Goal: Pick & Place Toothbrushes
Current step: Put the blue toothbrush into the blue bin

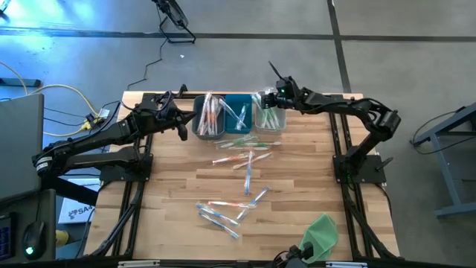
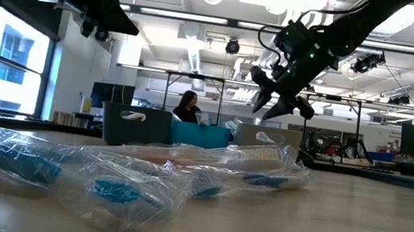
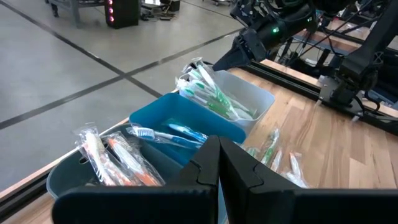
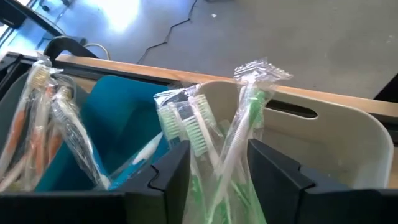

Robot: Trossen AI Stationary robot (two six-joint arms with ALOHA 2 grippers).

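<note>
Wrapped toothbrushes lie scattered on the wooden table: green and pink ones [image 1: 242, 149] near the bins, blue ones [image 1: 223, 212] nearer the front. Three bins stand at the far edge. The grey bin [image 1: 210, 123] holds orange brushes [image 3: 109, 158], the blue bin [image 1: 238, 115] holds blue ones [image 3: 168, 134], and the white bin [image 1: 269, 117] holds green ones [image 4: 217, 149] leaning on its wall. My right gripper [image 4: 217, 171] hangs open above the white bin [image 2: 281, 102], holding nothing. My left gripper [image 3: 217, 162] is shut and empty, in the air just left of the grey bin [image 1: 182, 125].
A green cloth [image 1: 321, 234] lies at the table's near right corner. Bare wood shows between the scattered brushes and along the left and right sides. Black arm frames run along both table sides. A person [image 2: 188, 105] sits in the room beyond the table.
</note>
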